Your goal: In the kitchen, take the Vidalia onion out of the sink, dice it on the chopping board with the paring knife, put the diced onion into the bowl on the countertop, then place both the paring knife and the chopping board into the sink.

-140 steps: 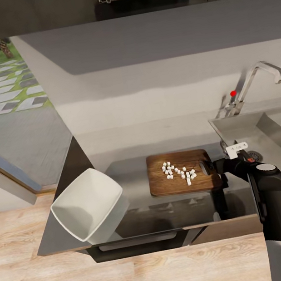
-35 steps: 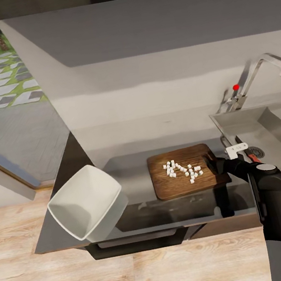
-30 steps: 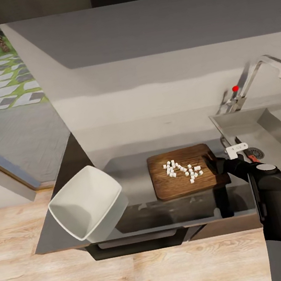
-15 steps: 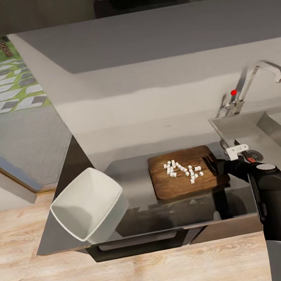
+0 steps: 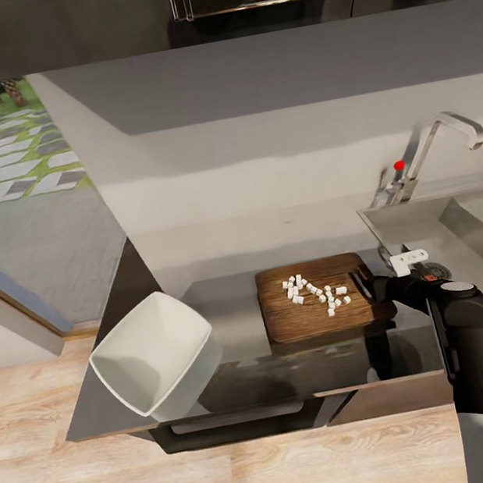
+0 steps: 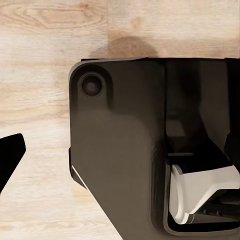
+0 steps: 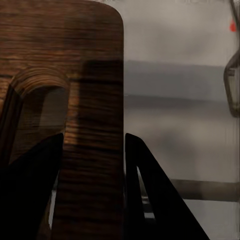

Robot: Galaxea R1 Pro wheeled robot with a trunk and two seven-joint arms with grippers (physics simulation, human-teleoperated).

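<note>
Grey and mirror-smooth, the tabletop (image 5: 240,368) runs under my head camera with a dark cabinet front and a black bar handle below its near edge. At its right end I see the steel sink (image 5: 462,234), a rectangular basin with flat walls, and a curved chrome tap (image 5: 435,148) with a red dot standing behind it.

My right arm (image 5: 480,381), black and glossy with a white lower section, reaches in from the lower right. Near the tabletop's left corner sits the bowl (image 5: 152,352), glossy white, square with rounded corners, well apart from the board.

Between bowl and sink lies the chopping board (image 5: 317,309), dark-brown wood with clear grain and rounded corners. In my right wrist view the same board (image 7: 75,65) shows its slot-shaped handle hole, and the two dark fingers (image 7: 145,200) stand either side of the board's end strip. So the right claw (image 5: 370,287) is clamped on the board's sink-side edge.

On the board's middle rests the diced onion (image 5: 314,293), a loose scatter of tiny white cubes.

My left wrist view shows pale wood-grain floor (image 6: 35,75) and dark robot bodywork; I cannot tell how the left claw stands.
</note>
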